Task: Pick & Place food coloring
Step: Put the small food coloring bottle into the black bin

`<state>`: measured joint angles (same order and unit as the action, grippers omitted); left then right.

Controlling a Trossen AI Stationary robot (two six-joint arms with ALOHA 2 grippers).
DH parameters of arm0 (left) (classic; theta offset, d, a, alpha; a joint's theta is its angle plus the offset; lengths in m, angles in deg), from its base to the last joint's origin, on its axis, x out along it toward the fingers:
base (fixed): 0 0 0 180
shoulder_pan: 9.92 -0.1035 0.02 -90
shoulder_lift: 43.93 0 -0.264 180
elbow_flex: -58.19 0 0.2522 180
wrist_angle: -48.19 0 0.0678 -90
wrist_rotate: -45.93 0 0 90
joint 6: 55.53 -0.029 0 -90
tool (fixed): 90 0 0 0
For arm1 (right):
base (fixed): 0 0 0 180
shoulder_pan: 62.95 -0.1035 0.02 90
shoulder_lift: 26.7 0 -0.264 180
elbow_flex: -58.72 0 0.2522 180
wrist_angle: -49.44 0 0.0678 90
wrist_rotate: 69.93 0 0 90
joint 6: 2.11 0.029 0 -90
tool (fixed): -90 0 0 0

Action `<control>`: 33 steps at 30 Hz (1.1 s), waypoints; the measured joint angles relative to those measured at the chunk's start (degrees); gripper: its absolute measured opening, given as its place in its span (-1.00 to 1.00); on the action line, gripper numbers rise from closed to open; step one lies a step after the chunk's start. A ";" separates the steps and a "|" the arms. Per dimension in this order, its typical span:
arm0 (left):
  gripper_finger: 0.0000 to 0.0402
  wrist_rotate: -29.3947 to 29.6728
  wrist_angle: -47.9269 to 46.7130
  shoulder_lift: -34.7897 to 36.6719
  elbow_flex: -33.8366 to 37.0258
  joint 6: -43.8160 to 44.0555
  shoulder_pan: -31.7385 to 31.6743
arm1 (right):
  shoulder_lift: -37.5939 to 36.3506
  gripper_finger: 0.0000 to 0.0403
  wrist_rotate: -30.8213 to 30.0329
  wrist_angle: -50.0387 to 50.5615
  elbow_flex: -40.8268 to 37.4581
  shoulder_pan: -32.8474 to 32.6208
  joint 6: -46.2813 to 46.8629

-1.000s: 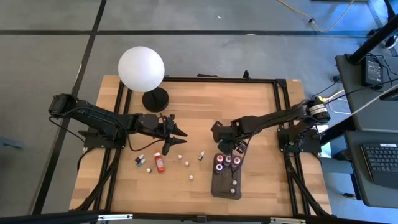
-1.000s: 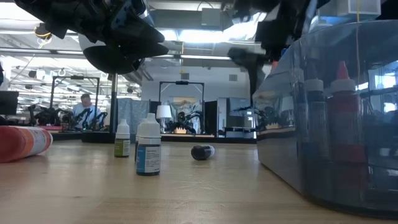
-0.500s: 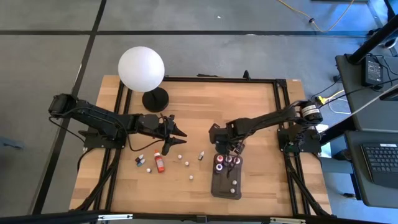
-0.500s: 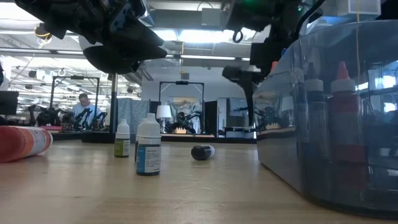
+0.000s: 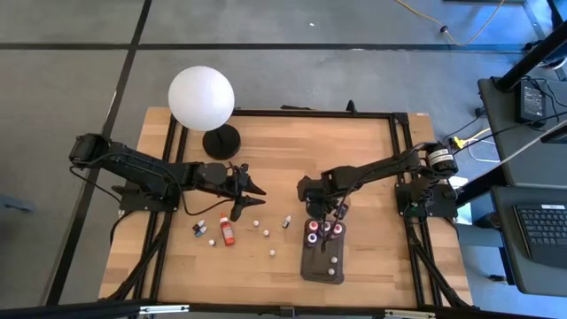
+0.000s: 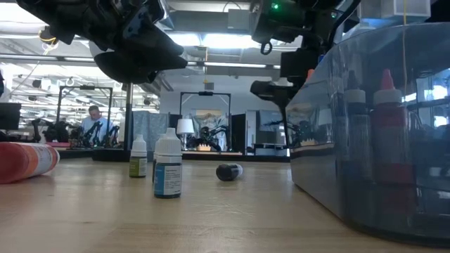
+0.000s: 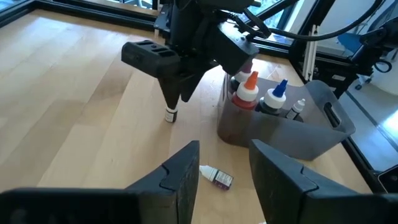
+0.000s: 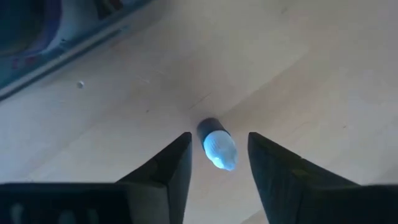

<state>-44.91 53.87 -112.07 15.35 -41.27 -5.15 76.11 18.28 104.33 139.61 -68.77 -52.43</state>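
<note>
The food coloring bottles are scattered on the wooden table; several lie or stand loose near the front [image 5: 254,223], and others stand in the dark grey tray [image 5: 322,266]. My right gripper [image 8: 219,138] points down just off the tray's far left corner, open. Its fingers stand on either side of a small upright white-capped bottle [image 8: 216,144], with a gap on each side. That bottle also shows in the left wrist view [image 7: 170,114], standing on its base. My left gripper [image 7: 224,149] hovers open and empty above the table's middle left [image 5: 257,190].
A white globe lamp [image 5: 202,97] on a black base stands at the far left. A red bottle [image 5: 227,232] lies near the front left. A dark bottle [image 7: 216,178] lies on its side between the two grippers. The tray's wall [image 7: 311,124] rises close beside the right gripper.
My right gripper has come down toward the table. The left arm and the bottles have kept still.
</note>
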 joint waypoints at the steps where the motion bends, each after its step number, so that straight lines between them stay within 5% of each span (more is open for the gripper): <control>1: -0.32 0.00 0.00 0.00 0.00 0.00 0.00 | 0.01 -0.24 0.01 0.05 0.00 0.12 -0.09; 33: -0.33 3.63 -1.25 0.00 0.00 0.02 0.00 | 2.09 -0.47 -0.09 -0.59 0.04 0.20 0.79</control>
<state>-41.28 52.62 -112.07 15.35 -41.25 -5.15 78.20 18.19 103.74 139.66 -68.58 -51.64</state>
